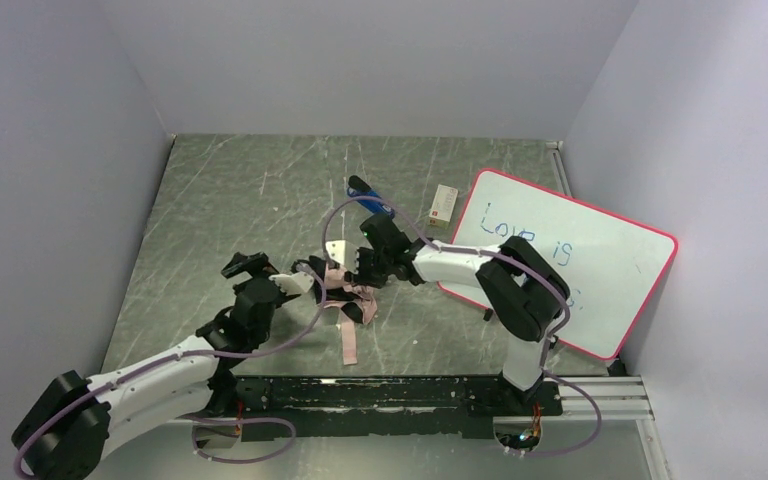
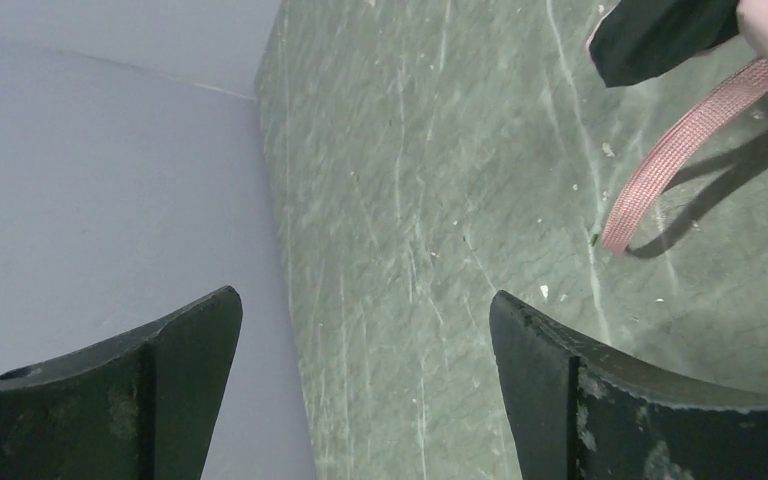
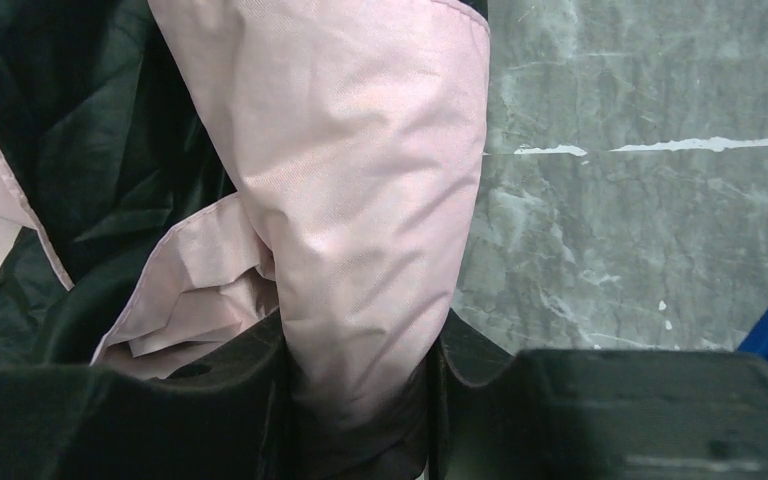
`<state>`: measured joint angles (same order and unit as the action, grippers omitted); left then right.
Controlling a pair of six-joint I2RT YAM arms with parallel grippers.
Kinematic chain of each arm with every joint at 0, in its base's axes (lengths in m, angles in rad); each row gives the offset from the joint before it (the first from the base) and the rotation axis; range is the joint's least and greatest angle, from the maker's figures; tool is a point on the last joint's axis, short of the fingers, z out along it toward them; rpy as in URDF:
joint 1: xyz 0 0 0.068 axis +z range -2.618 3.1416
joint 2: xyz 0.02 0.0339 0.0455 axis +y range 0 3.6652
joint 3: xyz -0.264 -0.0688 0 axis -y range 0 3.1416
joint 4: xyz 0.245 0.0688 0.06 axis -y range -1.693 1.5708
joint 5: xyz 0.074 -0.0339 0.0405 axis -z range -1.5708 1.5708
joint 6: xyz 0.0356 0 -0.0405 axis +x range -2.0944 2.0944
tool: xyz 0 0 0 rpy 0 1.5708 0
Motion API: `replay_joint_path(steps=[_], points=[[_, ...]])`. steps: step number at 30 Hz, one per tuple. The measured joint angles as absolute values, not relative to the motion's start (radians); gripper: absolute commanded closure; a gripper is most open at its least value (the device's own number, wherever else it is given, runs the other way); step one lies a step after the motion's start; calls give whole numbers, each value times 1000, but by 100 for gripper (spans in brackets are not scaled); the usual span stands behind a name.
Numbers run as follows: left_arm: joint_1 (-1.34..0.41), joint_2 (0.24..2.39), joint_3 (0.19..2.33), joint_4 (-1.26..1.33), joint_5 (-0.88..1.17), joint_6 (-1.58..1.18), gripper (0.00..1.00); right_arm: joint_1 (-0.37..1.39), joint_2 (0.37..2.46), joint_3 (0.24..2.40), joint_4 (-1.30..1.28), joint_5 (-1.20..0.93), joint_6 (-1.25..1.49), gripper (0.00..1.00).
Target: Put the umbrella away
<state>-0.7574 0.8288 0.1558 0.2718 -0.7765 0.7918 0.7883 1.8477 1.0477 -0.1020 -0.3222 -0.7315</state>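
**Umbrella loose at centre, one gripper on the cloth**

The umbrella [image 1: 345, 290] lies collapsed but unbundled at the middle of the top view. It is a crumple of pale pink and black cloth on the desk [image 1: 240, 200], with the pink strap [image 1: 347, 340] trailing toward the bottom edge.

- Right gripper [image 3: 360, 365]: clamped on a fold of pink fabric, the cloth squeezed between its jaws.
- Left gripper [image 2: 365, 330]: spread wide and holding nothing, just left of the bundle. The strap shows in the upper right of its own view.
- Blue stapler [image 1: 365, 190]: just above the right gripper.
- Small box [image 1: 444, 204] and whiteboard [image 1: 560, 260]: off to the right.

Judged step: gathering the canopy tight, with the strap not yet wrapped. The next move likely calls for the left gripper to reach right for the strap or the slack cloth. The strap is thin and touches the desk only at its end, so it would need a low, careful pinch.
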Motion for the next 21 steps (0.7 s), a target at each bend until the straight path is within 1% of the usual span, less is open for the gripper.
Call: replay_joint_path(steps=[8, 15, 21], points=[[-694, 844, 282, 126, -676, 685, 3, 880, 1796, 941, 43, -130, -756, 94], [-641, 901, 387, 93, -602, 645, 3, 968, 1775, 838, 209, 59, -785, 94], [-542, 993, 487, 25, -461, 624, 3, 1039, 1774, 759, 351, 205, -805, 94]])
